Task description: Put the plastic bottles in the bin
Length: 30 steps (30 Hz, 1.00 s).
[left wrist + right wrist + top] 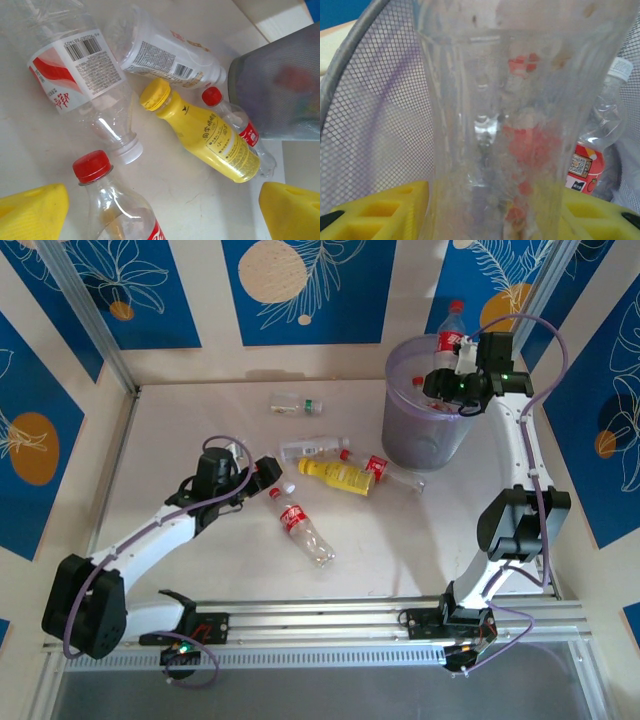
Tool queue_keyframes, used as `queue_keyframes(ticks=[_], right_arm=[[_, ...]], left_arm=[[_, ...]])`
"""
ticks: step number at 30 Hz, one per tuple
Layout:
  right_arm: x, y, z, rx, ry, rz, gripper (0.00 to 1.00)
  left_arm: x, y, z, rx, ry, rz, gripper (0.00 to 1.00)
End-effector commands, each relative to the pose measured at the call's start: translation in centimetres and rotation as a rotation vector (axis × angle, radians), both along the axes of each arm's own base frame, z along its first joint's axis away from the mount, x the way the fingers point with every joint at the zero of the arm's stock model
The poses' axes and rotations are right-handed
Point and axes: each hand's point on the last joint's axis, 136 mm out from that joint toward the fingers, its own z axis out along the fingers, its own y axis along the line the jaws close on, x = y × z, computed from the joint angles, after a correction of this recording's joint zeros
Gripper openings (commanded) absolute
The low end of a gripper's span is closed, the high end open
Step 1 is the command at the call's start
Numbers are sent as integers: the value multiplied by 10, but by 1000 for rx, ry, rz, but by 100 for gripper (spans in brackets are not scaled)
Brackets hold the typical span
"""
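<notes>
1. Top external view, 12 o'clock at the far wall: the desk (pixel 200 430) has open room on its left half and along the near edge. Walls close it at 9, 12 and 3 o'clock.
2. The bin (pixel 400 430) stands upright in the far right part, about 2 o'clock from the desk's middle, with its mouth open upward. The right arm is much the nearer to it.
3. The right pincer (pixel 447 382) hangs over the bin's mouth, toward its 1 o'clock rim, clamped on a clear red-capped bottle (pixel 452 338). That bottle's long axis is upright, cap on top. The right wrist view shows the bin's mesh wall behind it and another bottle (pixel 587 165) lower inside. I judge a plain release would drop it in, with the 1 o'clock rim the edge to mind.
4. The left pincer (pixel 266 473) sits low at centre-left, its yellow fingers (pixel 30 210) apart and holding nothing.
5. A red-labelled bottle (pixel 300 525) lies at 4 o'clock from that pincer, cap end nearest it, axis running 10 to 4 o'clock. It looks the likeliest next pick for the left arm.
6. A white-capped clear bottle (pixel 75 70), a white-labelled bottle (pixel 312 448), a yellow bottle (pixel 338 475) and a slim red-capped bottle (pixel 392 472) crowd the 1 to 3 o'clock side. Room is tight there and freer toward 6 o'clock.
7. A green-capped bottle (pixel 290 405) lies alone at 12 o'clock, well apart.
</notes>
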Motion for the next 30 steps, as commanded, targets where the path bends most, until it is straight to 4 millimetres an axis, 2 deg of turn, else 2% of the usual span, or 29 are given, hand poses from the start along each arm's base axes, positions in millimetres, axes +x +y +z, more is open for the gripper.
queue_keyframes(ticks=[1, 9, 13, 24, 30], right_arm=[[-2, 10, -12, 15, 22, 57, 52], [-4, 23, -37, 15, 91, 98, 57], [-3, 25, -41, 11, 92, 98, 66], [0, 25, -26, -17, 69, 101, 84], [-2, 23, -3, -53, 35, 101, 88]], left_arm=[[2, 7, -4, 52, 15, 12, 97], [-1, 12, -20, 141, 45, 4, 97], [-2, 11, -27, 160, 58, -3, 97], [-6, 6, -34, 165, 80, -22, 97], [-24, -8, -36, 161, 178, -110, 98]])
